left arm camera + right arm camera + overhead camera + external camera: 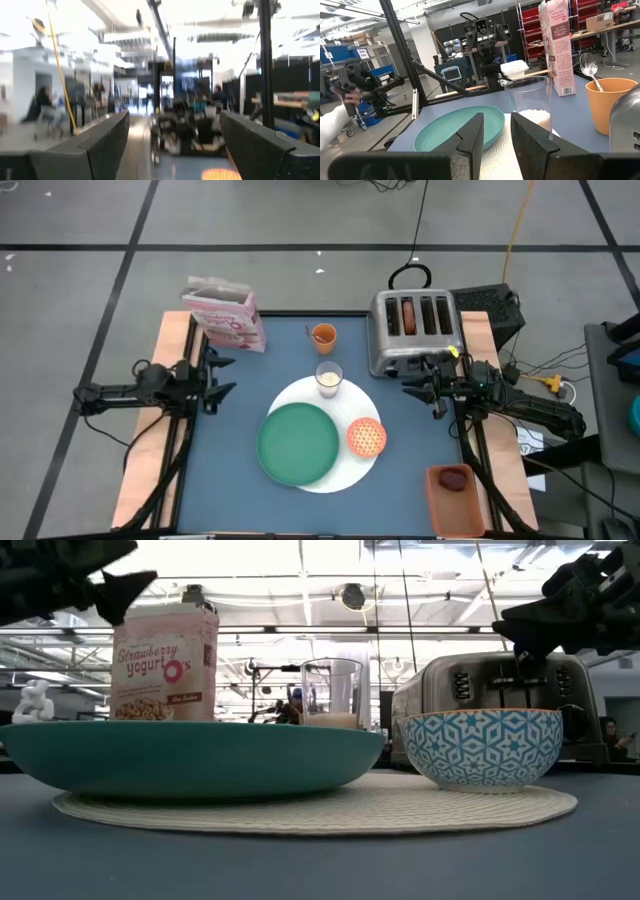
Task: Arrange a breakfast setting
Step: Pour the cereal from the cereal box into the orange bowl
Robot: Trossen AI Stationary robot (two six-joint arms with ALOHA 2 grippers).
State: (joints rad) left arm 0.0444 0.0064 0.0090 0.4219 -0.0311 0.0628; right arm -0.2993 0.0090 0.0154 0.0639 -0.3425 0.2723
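Note:
The green plate [298, 442] lies on the white disc [340, 395]. The orange bowl [366, 437], patterned blue outside [483, 748], stands on the disc's right part. The milk glass [329, 378] stands at the disc's far edge. Behind it is the orange cup [323, 334] with the metal spoon [590, 70] in it. The pink cereal box [225, 315] stands far left. The brown bagel [407, 315] stands in a toaster slot. The dark-red fruit [455, 479] lies in a brown tray. My left gripper [222, 375] and right gripper [415, 378] hang open and empty above the table's left and right sides.
A metal toaster [413, 330] stands at the far right, just beyond my right gripper. The brown tray [437, 505] sits on the near right edge. Bare blue table [230, 480] lies near left of the plate. Cables lie on the floor beyond the table.

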